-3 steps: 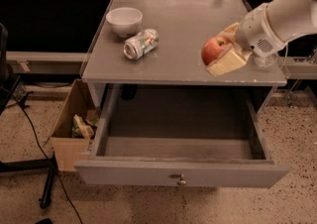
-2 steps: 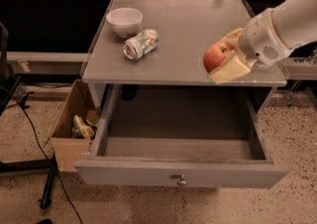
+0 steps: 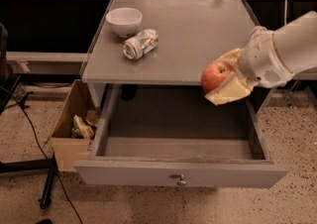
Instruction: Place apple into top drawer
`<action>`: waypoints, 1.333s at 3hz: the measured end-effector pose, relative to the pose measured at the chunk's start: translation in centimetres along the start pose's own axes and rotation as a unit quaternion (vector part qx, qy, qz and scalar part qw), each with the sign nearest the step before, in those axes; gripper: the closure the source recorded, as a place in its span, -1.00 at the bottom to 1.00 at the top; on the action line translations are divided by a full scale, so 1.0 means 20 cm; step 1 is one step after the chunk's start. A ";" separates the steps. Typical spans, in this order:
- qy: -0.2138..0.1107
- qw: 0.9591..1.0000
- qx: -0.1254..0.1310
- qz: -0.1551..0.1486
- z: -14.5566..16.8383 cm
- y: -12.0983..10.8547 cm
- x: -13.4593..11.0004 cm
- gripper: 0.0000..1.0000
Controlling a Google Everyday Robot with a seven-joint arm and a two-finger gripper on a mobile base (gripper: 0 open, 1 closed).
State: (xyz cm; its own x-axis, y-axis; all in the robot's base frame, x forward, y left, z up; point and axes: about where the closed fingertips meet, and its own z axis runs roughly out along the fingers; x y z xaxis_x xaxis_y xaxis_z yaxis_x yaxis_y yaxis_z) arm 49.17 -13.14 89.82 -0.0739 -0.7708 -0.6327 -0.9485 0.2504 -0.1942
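The red-orange apple (image 3: 216,76) is held in my gripper (image 3: 224,80), whose pale yellow fingers close around it from above and below. The gripper and apple hang just past the front edge of the grey table top, above the right rear part of the top drawer (image 3: 178,171). The drawer is pulled out, with nothing lying inside it, and its small round knob (image 3: 181,181) shows at the centre of the front panel. My white arm (image 3: 282,52) comes in from the right.
A white bowl (image 3: 124,21) and a crushed silver can (image 3: 140,43) sit on the grey table top (image 3: 198,25) at the left. A brown cardboard box (image 3: 74,126) with scraps stands on the floor left of the drawer. Black cables and a stand base lie at far left.
My gripper has carried the apple forward and down, from over the table's right edge to just past its front edge, above the open drawer.
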 end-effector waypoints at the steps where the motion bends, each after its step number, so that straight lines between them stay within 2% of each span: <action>1: -0.011 1.000 -0.004 0.005 0.09 0.07 0.10 1.00; 2: -0.022 1.000 0.003 0.002 0.18 0.10 0.19 1.00; 3: -0.023 1.000 -0.003 0.009 0.34 0.13 0.31 1.00; 4: -0.024 1.000 -0.005 0.010 0.35 0.13 0.31 1.00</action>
State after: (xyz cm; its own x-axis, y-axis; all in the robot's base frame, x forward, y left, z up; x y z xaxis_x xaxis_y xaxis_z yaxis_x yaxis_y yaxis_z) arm 48.31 -13.15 80.12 -0.0775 -0.7371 -0.6713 -0.9499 0.2590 -0.1748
